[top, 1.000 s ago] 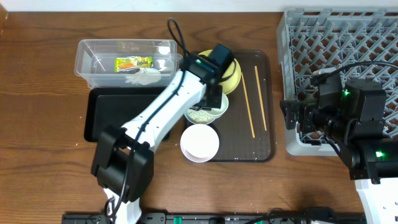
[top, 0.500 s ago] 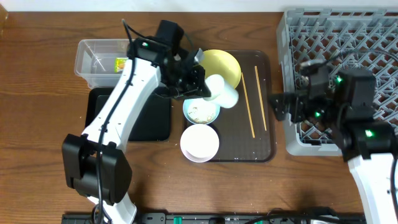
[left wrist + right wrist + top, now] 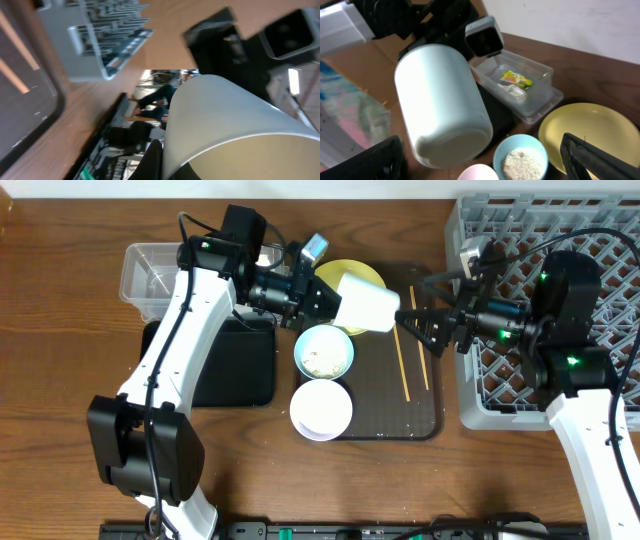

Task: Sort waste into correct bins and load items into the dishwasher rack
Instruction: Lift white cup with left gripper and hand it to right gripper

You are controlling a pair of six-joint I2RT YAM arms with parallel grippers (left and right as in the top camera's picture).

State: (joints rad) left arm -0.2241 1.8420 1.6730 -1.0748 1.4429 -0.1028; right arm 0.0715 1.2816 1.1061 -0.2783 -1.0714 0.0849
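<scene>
Two grippers over brown serving tray (image 3: 425,418). My left gripper (image 3: 325,298) clamped on rim of white cup (image 3: 366,307); cup held sideways in air above tray's back half. My right gripper (image 3: 425,320) spread wide, just beside cup base. On tray: light blue bowl (image 3: 301,355) with rice scraps (image 3: 322,360), white bowl (image 3: 321,409), yellow plate (image 3: 348,272), chopsticks (image 3: 400,355).

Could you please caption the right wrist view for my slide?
White cup in mid-air, base toward the camera, with scrap-filled blue bowl and yellow plate below.
</scene>
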